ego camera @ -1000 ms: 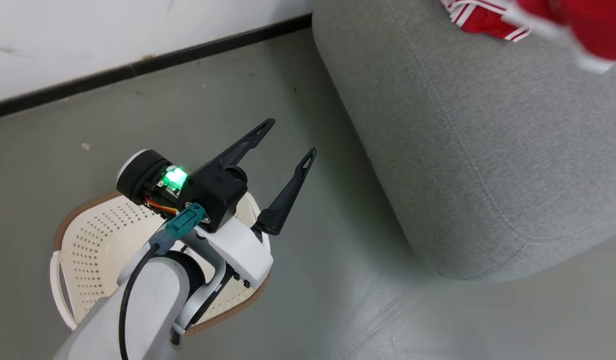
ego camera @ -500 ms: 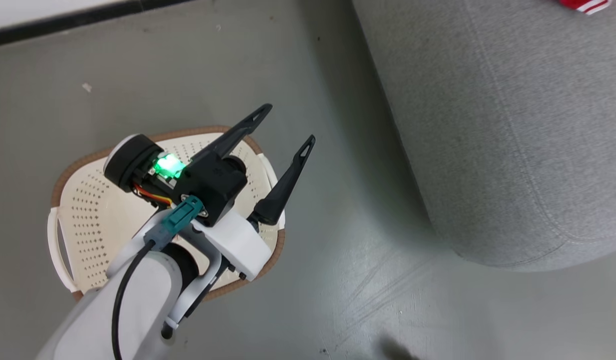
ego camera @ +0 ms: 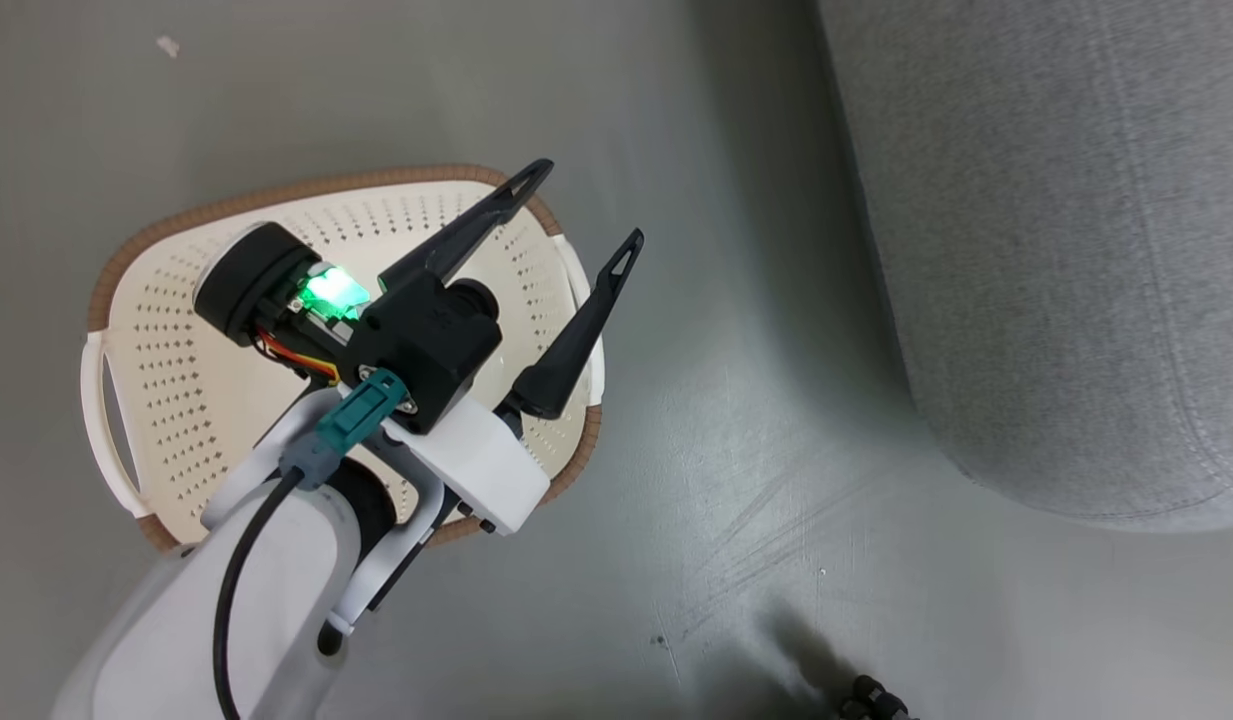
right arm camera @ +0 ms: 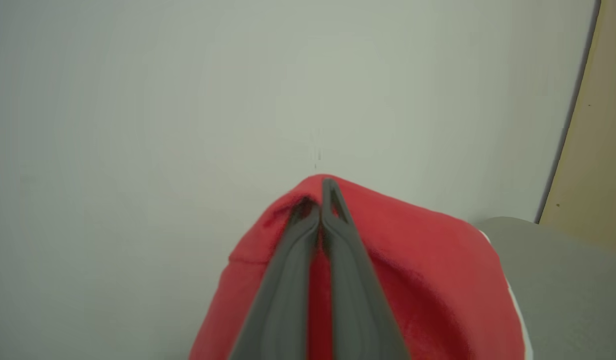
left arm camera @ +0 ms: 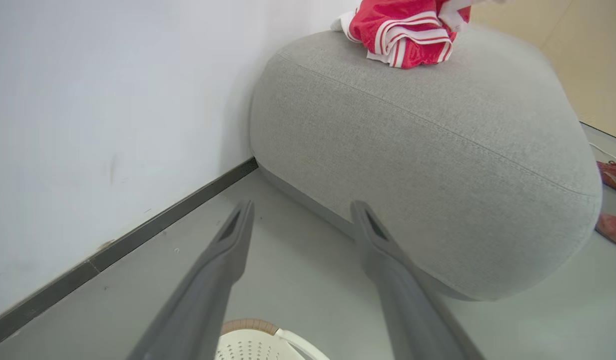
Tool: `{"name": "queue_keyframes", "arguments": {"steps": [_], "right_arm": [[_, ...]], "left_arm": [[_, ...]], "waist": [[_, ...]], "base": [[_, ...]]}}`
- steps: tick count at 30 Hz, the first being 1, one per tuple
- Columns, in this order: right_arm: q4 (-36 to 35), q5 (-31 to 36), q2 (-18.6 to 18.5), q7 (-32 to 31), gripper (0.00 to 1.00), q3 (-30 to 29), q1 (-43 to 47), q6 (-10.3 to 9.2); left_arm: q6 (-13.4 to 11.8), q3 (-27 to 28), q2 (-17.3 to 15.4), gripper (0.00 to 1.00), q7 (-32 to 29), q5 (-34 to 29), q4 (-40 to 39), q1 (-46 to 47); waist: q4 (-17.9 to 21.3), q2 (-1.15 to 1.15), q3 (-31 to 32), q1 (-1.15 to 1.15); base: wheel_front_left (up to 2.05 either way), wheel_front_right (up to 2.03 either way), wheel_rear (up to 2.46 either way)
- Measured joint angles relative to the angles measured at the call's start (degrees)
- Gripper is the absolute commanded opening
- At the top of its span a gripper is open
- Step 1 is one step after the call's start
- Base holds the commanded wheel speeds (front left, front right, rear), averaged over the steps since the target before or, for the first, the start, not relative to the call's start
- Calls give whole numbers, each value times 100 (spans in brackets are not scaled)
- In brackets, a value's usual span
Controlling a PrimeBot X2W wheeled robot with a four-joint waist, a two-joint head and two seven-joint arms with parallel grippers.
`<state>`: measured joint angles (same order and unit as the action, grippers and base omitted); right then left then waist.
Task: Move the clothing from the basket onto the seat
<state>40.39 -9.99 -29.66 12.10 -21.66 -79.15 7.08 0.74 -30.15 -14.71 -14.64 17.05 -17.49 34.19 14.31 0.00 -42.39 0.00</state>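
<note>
Half over basket (ego camera: 276, 190), left end effector (ego camera: 586, 205) spread apart near seat (ego camera: 1056, 250); right end effector (right arm camera: 320, 197) clamped on clothing (right arm camera: 412, 250), facing wall (right arm camera: 188, 100).

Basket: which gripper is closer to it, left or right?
Left. The left gripper hangs open right over the basket. The right gripper is shut on clothing up beside the seat, facing the wall.
</note>
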Motion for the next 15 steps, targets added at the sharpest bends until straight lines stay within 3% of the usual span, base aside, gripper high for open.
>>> {"name": "queue_keyframes", "arguments": {"steps": [8,15], "right_arm": [[366,54,296,-41,0,3,-203,0],[1084,54,603,-691,0,-94,-230,0]], "left_arm": [[49,-1,7,100,1,-33,-32,251],[102,-4,33,100,34,-102,-26,469]], "waist": [[-138,0,-335,0],[-242,0,-594,0]], "base": [[0,0,0],[0,0,0]]}}
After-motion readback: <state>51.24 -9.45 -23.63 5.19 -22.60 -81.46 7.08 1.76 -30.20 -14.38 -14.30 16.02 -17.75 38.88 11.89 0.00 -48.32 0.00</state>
